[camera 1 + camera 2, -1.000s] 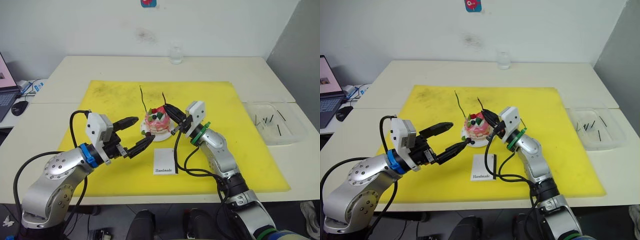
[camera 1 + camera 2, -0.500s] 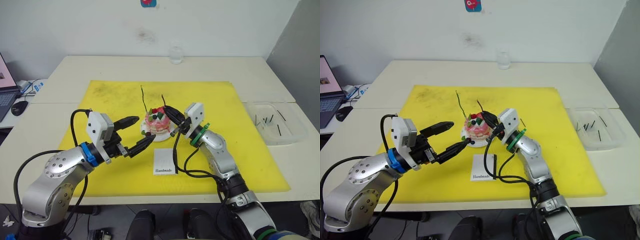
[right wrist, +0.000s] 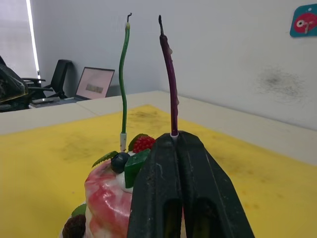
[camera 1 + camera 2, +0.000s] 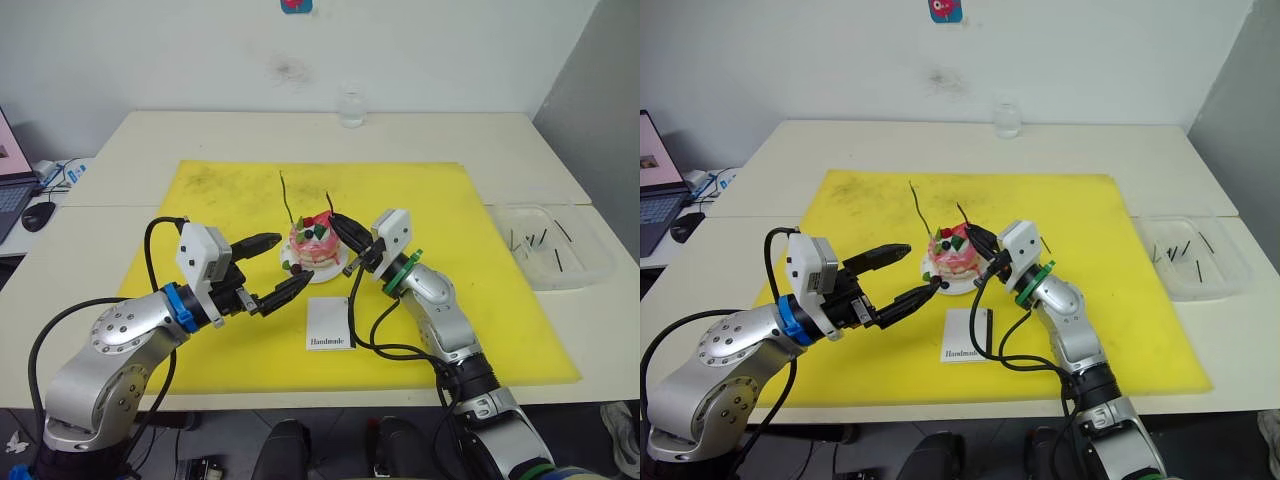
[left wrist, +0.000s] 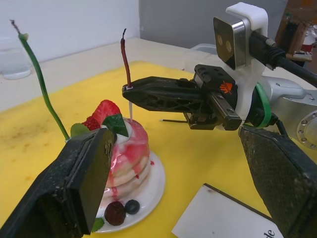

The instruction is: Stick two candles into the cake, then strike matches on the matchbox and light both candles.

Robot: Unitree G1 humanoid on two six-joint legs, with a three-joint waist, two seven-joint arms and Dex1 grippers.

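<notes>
1. The right gripper [image 4: 345, 225] is held at the right side of the cake [image 4: 314, 243], its fingers pressed together on the pale lower end of the reddish-brown candle [image 5: 126, 58], which is kept upright over the cake's top.
2. The left gripper [image 4: 277, 267] is held at the cake's left, its fingers spread wide and holding nothing (one fingertip is seen near the plate [image 4: 334, 270], the other higher, beside the cake).
3. The green candle [image 3: 124, 79] is planted in the cake top near the strawberry [image 5: 101, 112], upright and slightly wavy.
4. The cake is set on its white plate near the middle of the yellow mat [image 4: 215, 195].
5. "Handmade" is printed in black on the matchbox [image 4: 330, 323], which is laid flat on the mat just in front of the plate, between the two arms.
6. Matches [image 4: 535, 243] are seen in a clear tray [image 4: 590, 268] on the table [image 4: 160, 130], just right of the mat.
7. Open mat is left behind the cake and toward both side edges; a glass [image 4: 351, 108] is placed near the table's far edge.
</notes>
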